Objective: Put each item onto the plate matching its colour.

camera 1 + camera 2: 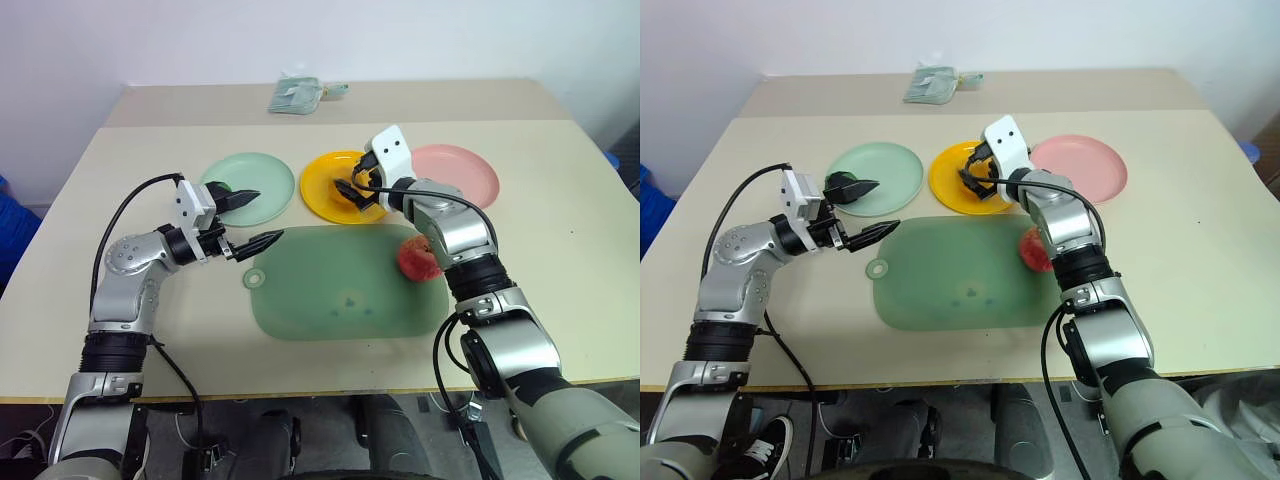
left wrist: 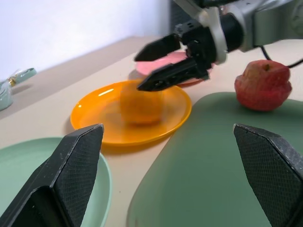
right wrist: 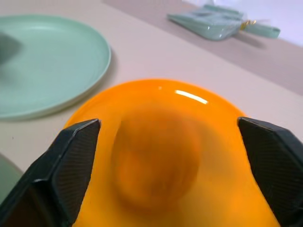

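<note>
Beige table (image 1: 560,260) under white wall, three plates lined up mid-frame. Yellow plate (image 1: 318,190) already loaded: orange fruit (image 2: 140,102) on it, blurred between the parted fingers of the right gripper (image 1: 352,192), looks just let go, touching or not impossible to call. Mint plate (image 1: 262,180), centre-left: black-and-green lump (image 1: 842,186) at its near-left edge, behind left gripper (image 1: 250,218), spread wide, empty. Pink plate (image 1: 462,172), right of centre, bare. Peach-like fruit (image 1: 420,258) parked at right edge of green mat (image 1: 330,290), lower centre. Likely one item left
</note>
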